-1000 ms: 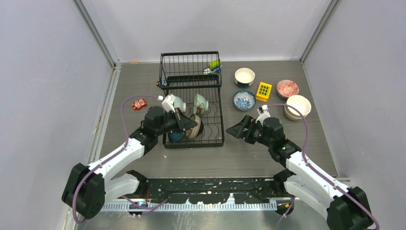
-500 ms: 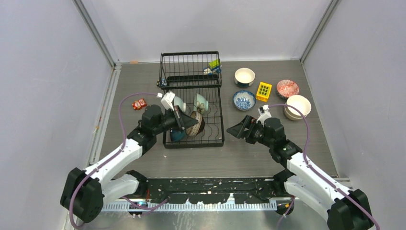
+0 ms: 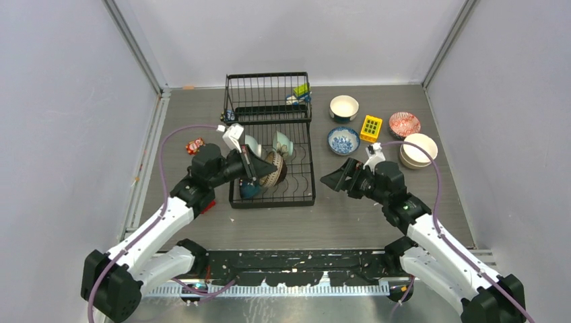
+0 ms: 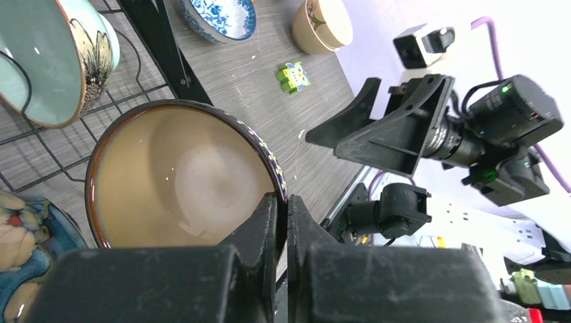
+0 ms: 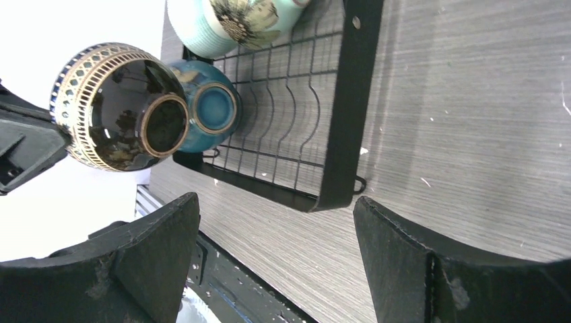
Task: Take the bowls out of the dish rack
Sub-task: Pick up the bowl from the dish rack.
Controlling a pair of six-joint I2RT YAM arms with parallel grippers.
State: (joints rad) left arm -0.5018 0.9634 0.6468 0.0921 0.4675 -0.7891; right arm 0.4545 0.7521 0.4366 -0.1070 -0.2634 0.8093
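Bowl (image 4: 176, 180), brown, rim nipped inside left pincer (image 4: 283, 203).

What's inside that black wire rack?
Two pale green bowls stand on edge; a teal bowl lies near the front; the left gripper pinches a brown bowl by its rim. Toy blocks sit in the rack's raised back. The gripper covers part of one green bowl.

Dark brown bowl (image 5: 121, 108) banded in cream lattice; black rack (image 5: 360, 101); blue-and-white floral bowl (image 3: 343, 140); red-patterned bowl (image 3: 404, 124).

Teal bowl (image 3: 247, 192) half hidden behind the left tool (image 3: 261, 172)
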